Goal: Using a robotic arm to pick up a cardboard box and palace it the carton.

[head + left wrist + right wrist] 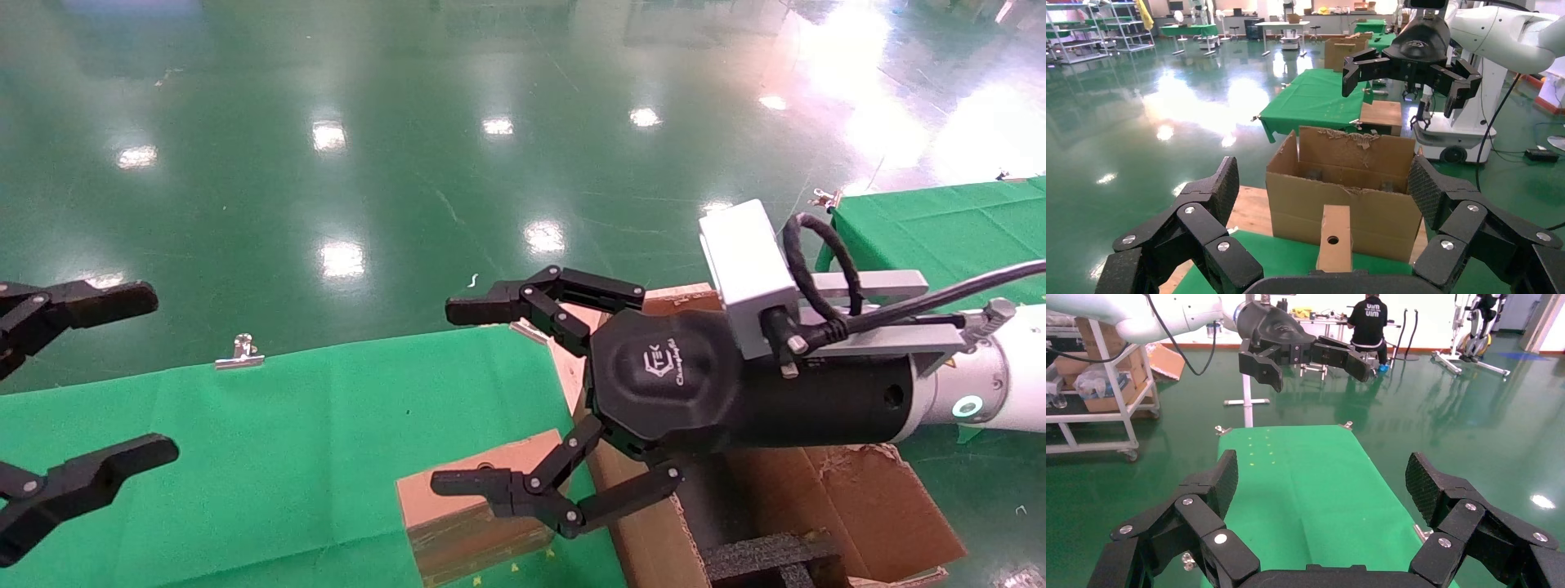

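The robotic arm (993, 388), glossy white with a grey camera block and a looped black cable at its wrist, reaches in from the right, its black gripper (466, 396) spread wide in the air above the cardboard box (470, 510). That box is small, flat and brown (one round hole shows in its face) and lies on the green cloth just beside the carton (825, 506). The carton is far larger, open-topped with ragged torn flaps, with black foam inside.
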Controlling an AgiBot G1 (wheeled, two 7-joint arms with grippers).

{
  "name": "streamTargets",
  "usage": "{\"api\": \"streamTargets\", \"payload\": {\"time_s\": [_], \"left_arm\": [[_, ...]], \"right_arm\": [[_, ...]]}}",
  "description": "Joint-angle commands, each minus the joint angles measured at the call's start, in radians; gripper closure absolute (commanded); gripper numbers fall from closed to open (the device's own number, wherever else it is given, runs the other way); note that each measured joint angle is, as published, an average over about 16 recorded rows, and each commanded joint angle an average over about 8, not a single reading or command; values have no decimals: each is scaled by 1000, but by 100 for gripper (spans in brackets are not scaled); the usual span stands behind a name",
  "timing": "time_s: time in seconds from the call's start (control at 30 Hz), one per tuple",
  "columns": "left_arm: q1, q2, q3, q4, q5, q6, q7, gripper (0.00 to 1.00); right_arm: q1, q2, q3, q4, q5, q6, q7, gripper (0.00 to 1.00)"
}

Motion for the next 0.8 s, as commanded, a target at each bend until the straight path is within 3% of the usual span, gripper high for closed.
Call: {"api": "streamTargets", "payload": {"time_s": [0.03,0.33,0.37,0.63,0.8], "left_arm": [[0,0,0,0,0,0,0,0],[0,0,0,0,0,0,0,0],[0,0,0,0,0,0,0,3],[0,0,0,0,0,0,0,98],[0,0,0,0,0,0,0,100]], "right_arm": [[0,0,0,0,0,0,0,0],[0,0,0,0,0,0,0,0],[0,0,0,0,0,0,0,0],[0,0,1,0,1,-1,-1,0],[1,0,-4,-1,-11,0,1,0]]}}
